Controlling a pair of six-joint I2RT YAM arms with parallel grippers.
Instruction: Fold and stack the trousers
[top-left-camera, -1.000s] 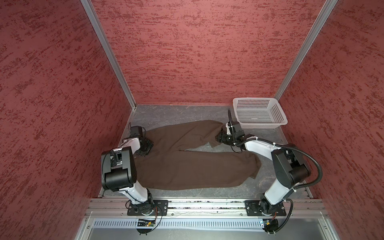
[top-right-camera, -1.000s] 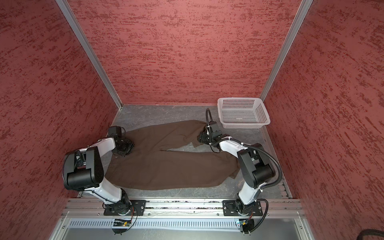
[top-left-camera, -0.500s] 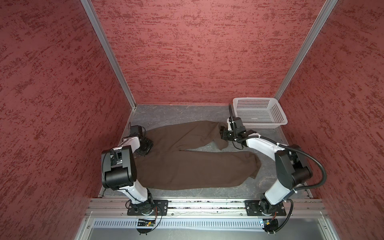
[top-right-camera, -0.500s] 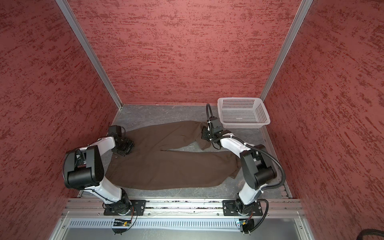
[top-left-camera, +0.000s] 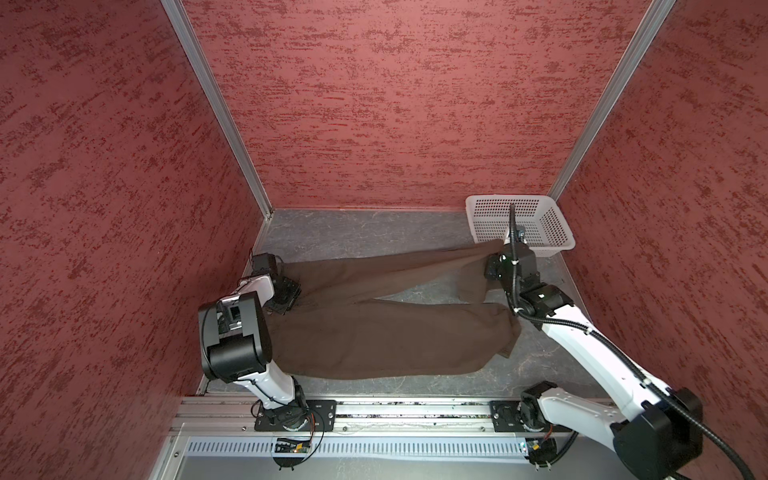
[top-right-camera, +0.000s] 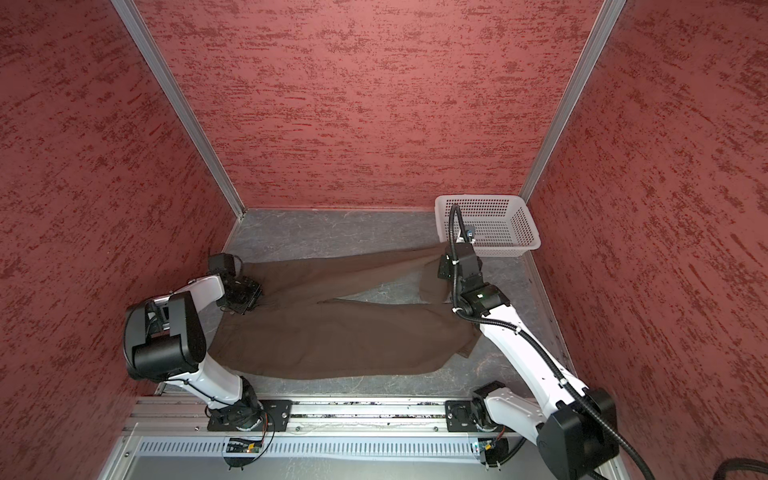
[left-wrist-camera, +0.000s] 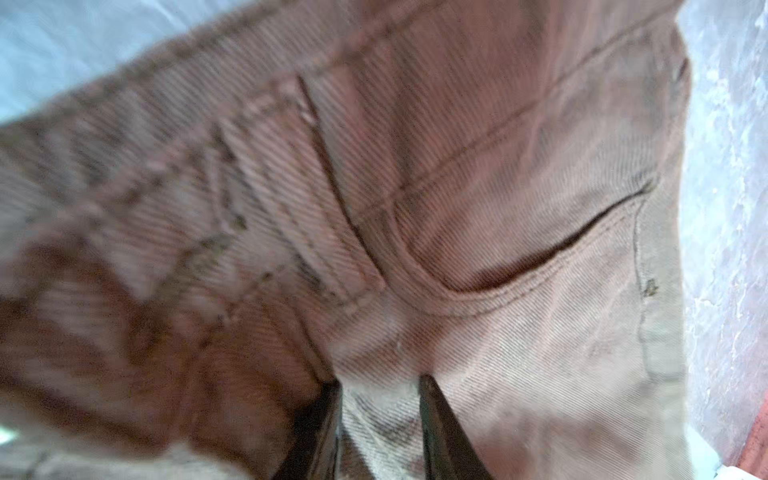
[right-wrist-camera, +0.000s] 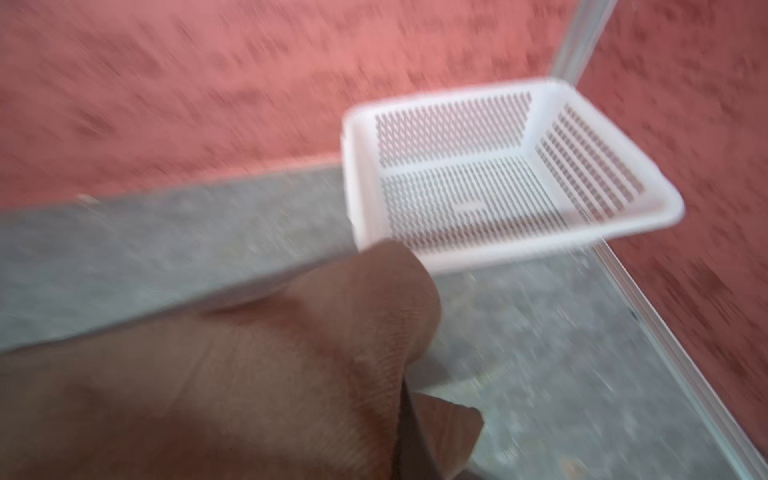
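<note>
The dark brown trousers (top-left-camera: 374, 332) (top-right-camera: 332, 336) lie spread on the grey table, waist at the left, legs running right. My left gripper (top-left-camera: 286, 291) (top-right-camera: 243, 293) sits on the far corner of the waist. In the left wrist view it (left-wrist-camera: 380, 382) is part open around a fold of cloth beside a pocket opening. My right gripper (top-left-camera: 498, 266) (top-right-camera: 451, 266) holds the far leg's end lifted off the table, just in front of the basket. In the right wrist view the cloth (right-wrist-camera: 208, 374) drapes over the gripper (right-wrist-camera: 409, 403), and only one dark finger (right-wrist-camera: 411, 436) shows.
A white perforated basket (top-left-camera: 482, 199) (top-right-camera: 478, 198) (right-wrist-camera: 415, 99) stands in the far right corner, holding nothing. Red walls close in the grey table (top-left-camera: 353, 232) at the back and both sides. A metal rail with the arm bases runs along the front.
My right gripper has shut on the far leg's end and carried it to the right, up to the basket, drawing that leg out longer. The left gripper has stayed at the waist.
</note>
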